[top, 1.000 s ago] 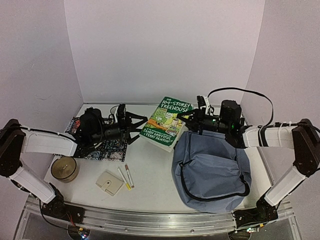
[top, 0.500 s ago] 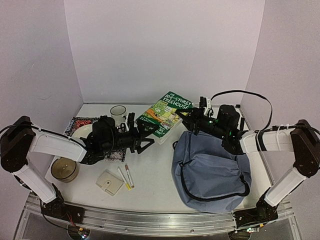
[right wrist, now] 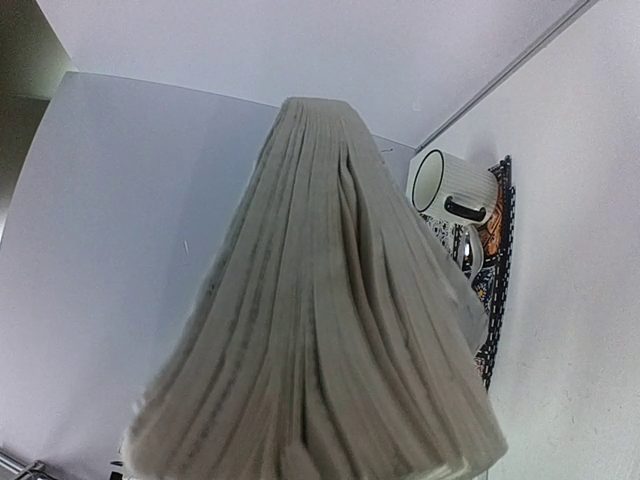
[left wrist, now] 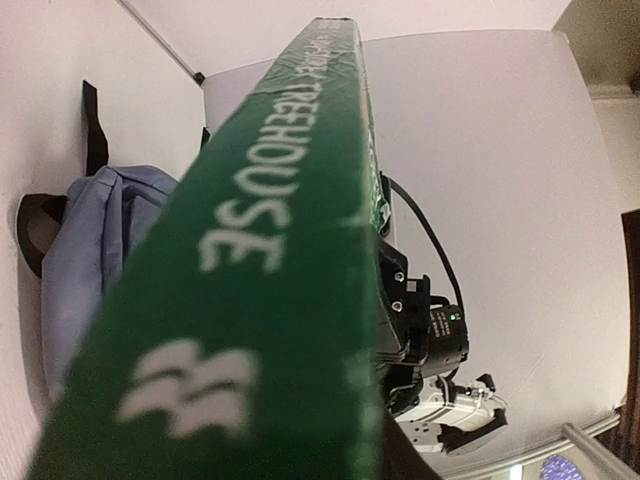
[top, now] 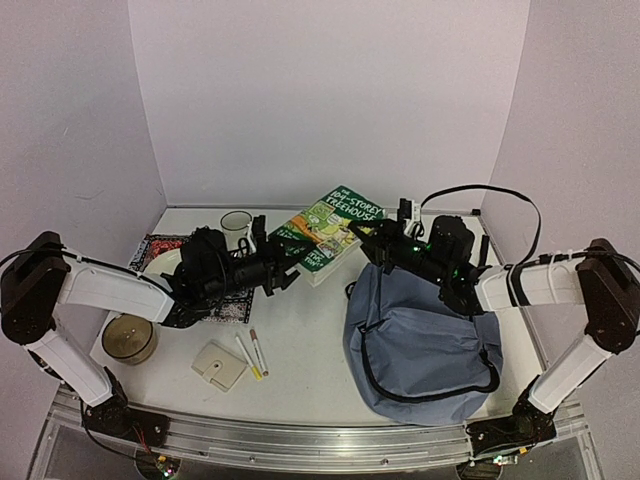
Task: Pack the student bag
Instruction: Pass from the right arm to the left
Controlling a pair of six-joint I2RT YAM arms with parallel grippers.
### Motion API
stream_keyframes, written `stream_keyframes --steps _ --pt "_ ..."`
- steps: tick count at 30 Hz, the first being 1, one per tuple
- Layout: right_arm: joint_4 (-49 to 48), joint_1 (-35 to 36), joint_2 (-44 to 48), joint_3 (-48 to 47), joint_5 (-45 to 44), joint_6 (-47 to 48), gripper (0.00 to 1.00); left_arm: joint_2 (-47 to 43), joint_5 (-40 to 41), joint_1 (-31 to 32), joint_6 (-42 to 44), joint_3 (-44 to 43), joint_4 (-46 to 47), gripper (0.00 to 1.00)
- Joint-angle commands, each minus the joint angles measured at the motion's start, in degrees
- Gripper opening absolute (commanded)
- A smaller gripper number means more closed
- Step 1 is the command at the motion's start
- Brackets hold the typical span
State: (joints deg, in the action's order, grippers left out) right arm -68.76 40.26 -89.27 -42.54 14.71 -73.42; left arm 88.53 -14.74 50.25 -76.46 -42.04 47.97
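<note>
Item 1, bag [top: 425, 340]: I see it flat on the table at right, in front of the right arm, blue-grey, its black strap curving across the near face. Nothing lies on it.

Item 2, book [top: 325, 225]: green cover, tilted, up between the two arms just beyond the bag's far-left corner. Its spine fills my left wrist view and its page edges fill my right wrist view.

Item 3, right gripper [top: 368, 240]: clamped on the book's right edge, above the bag's far edge.

Item 4, left gripper [top: 290, 258]: at the book's near-left corner; I cannot tell whether its fingers are pressed on the book or apart.

Item 5, mug [top: 236, 224]: white, upright, far left, on a patterned mat [top: 160, 246].

Item 6, near-left group: jar [top: 128, 337], wallet [top: 219, 365], two pens [top: 252, 354] lying side by side.
</note>
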Motion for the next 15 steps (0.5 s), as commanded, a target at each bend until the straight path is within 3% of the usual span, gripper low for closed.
stream_keyframes --steps 1,4,6,12,15 --pt "-11.9 0.3 -1.1 -2.0 -0.7 1.1 0.01 -2.3 -0.1 0.4 -0.5 -1.0 6.0 0.21" --pt "-9.9 0.4 -0.8 -0.9 0.5 2.6 0.11 -3.7 2.2 -0.2 0.8 1.0 5.9 0.02" --pt "-5.5 0.3 0.2 -0.6 2.0 5.8 0.17 -3.9 2.5 -1.3 1.0 2.5 5.9 0.0" --pt "30.0 0.3 7.3 -3.8 2.3 21.3 0.52 -4.0 2.1 -4.9 1.2 5.6 5.9 0.0" --pt "47.7 0.3 10.8 -5.7 -0.3 29.1 0.63 -4.6 1.6 -6.4 2.0 6.3 5.9 0.0"
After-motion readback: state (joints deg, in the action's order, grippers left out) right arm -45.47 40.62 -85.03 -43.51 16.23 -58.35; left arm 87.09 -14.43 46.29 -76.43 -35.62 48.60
